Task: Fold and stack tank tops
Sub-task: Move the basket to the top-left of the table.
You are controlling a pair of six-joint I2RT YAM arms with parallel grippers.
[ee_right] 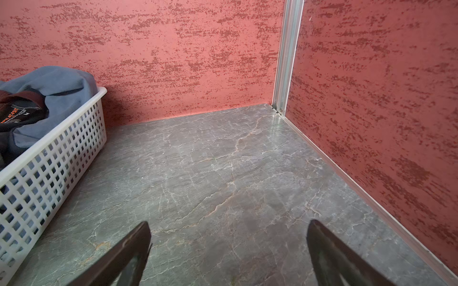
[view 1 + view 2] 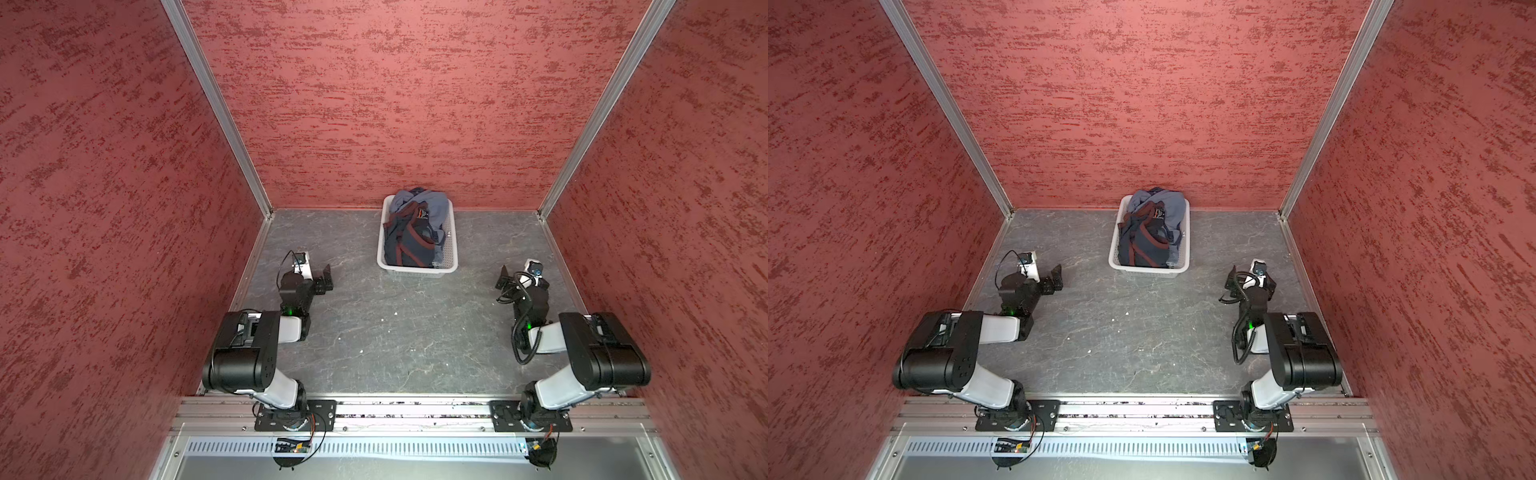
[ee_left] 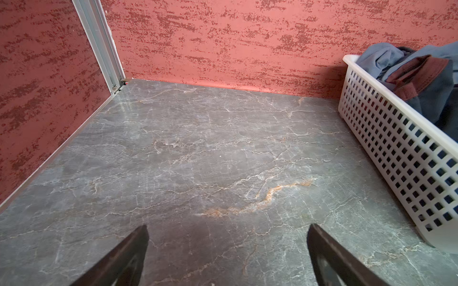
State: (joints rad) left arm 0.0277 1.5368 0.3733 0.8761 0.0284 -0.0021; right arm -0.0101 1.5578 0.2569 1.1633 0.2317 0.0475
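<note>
Dark navy maroon-trimmed tank top (image 2: 405, 247) and slate blue-grey tank top (image 2: 434, 203) lie crumpled in a white perforated plastic basket (image 2: 417, 273), ahead of and between the wide-spread, empty left gripper (image 2: 328, 279) and right gripper (image 2: 502, 280).

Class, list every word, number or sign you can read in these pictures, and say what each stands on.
"M": on the neck label of the navy tank top in the basket, right wrist view.
Orange lettering on that label: partly cut off, too blurred to read.
In both top views: label too small to read.
No other text.
</note>
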